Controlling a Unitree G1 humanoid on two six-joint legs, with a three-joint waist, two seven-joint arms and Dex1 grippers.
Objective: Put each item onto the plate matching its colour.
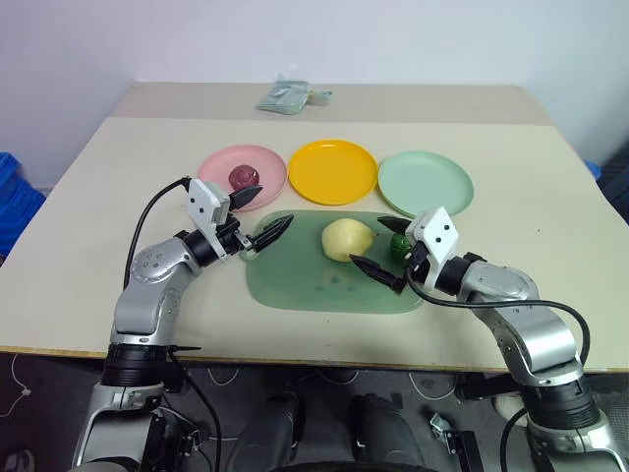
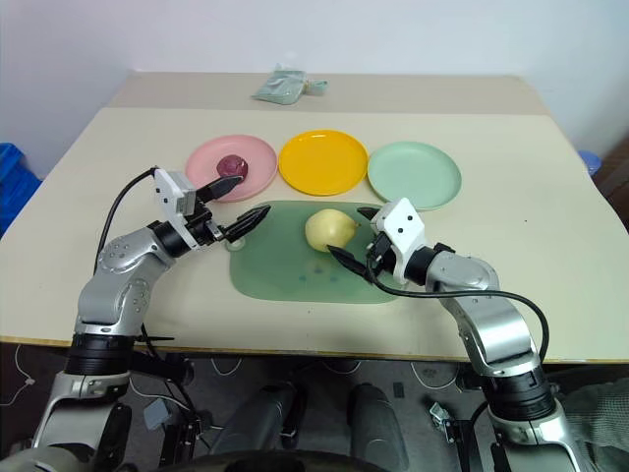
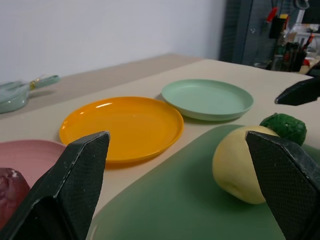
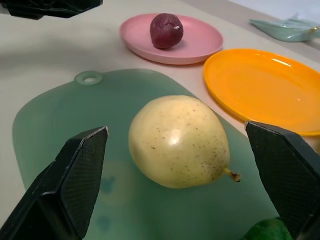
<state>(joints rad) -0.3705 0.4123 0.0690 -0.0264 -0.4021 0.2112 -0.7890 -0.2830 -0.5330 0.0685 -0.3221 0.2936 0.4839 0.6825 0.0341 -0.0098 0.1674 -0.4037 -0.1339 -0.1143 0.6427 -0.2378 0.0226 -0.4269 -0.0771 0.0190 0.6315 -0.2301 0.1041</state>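
Speckled pale yellow pear (image 4: 176, 141) (short stalk), dark red-purple fruit (image 4: 166, 30) on pink plate (image 4: 200, 47)

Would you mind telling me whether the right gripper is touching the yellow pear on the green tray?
Apart. In the right wrist view, the pear lies on the tray between the right gripper's open fingers, with bare tray visible on both sides.

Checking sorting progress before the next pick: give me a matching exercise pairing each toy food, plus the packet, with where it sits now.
Things:
1. red-purple round toy
2. pale yellow pear
3. bumpy green toy
4. grey-green packet

Places:
A. far edge of the table, behind the plates
B. middle of the green tray
C. on the pink plate
D. tray's corner nearest the mint plate

Pairs: 1-C, 2-B, 3-D, 4-A
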